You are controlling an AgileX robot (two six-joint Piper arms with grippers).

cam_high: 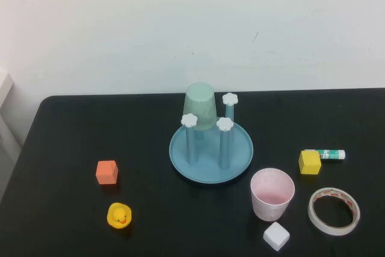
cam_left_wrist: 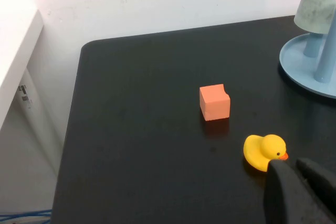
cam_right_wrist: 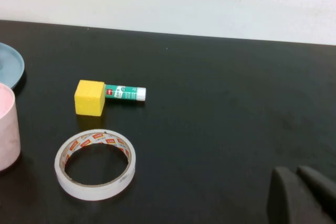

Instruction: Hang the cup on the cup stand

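Both grippers, the left gripper [cam_left_wrist: 300, 182] and the right gripper [cam_right_wrist: 302, 190], hang closed and empty off the table's near edge, since the cup [cam_high: 272, 194] waits upright near that edge, just beside the cup stand [cam_high: 210, 148], ungrasped.

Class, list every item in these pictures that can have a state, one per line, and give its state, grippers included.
pink cup: upright, mouth up, on the table, not hung
mint green cup: upside down over a post
cup stand: on the table, three knobbed posts free
tape roll: lying flat
glue stick: lying down, capped
left gripper: shut, empty, near the rubber duck
right gripper: shut, empty, above the table
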